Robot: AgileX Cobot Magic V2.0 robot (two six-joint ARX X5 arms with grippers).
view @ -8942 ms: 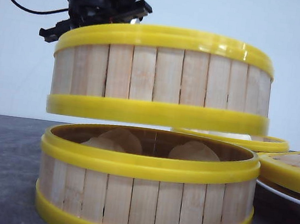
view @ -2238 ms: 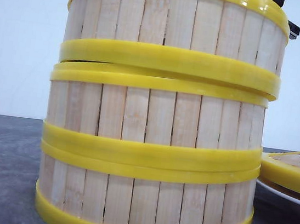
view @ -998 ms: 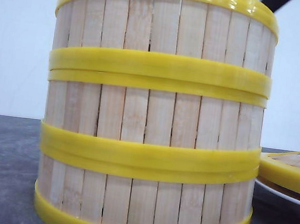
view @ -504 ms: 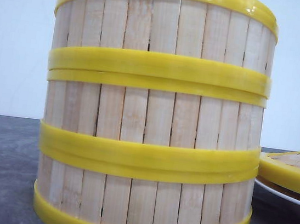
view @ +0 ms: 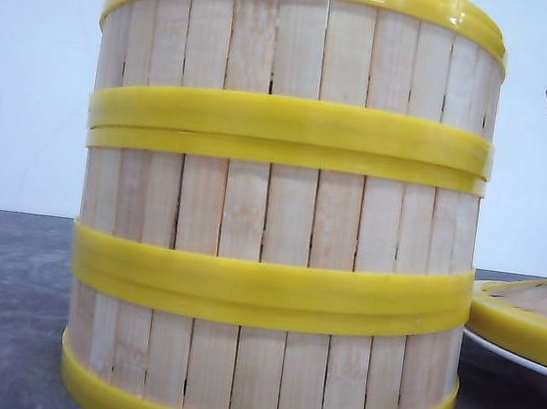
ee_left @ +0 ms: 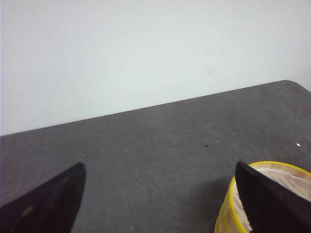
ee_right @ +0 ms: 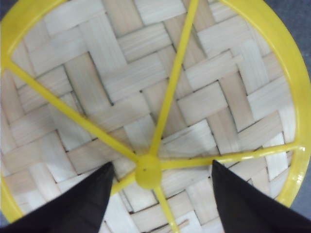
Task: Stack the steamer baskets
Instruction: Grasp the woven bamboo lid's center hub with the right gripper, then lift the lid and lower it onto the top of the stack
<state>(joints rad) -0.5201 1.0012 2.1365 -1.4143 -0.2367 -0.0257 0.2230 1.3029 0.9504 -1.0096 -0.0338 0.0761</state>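
Standing stacked, three slatted bamboo steamer baskets [view: 279,215]; both claws, left [ee_left: 158,194] and right [ee_right: 160,194], gape wide.

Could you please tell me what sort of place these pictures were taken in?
Probably a plain robot test bench, not a kitchen: a bare dark grey tabletop against a blank white wall, holding only three stacked bamboo-slat steamer baskets with yellow rims and a flat yellow-rimmed woven lid on a white plate.
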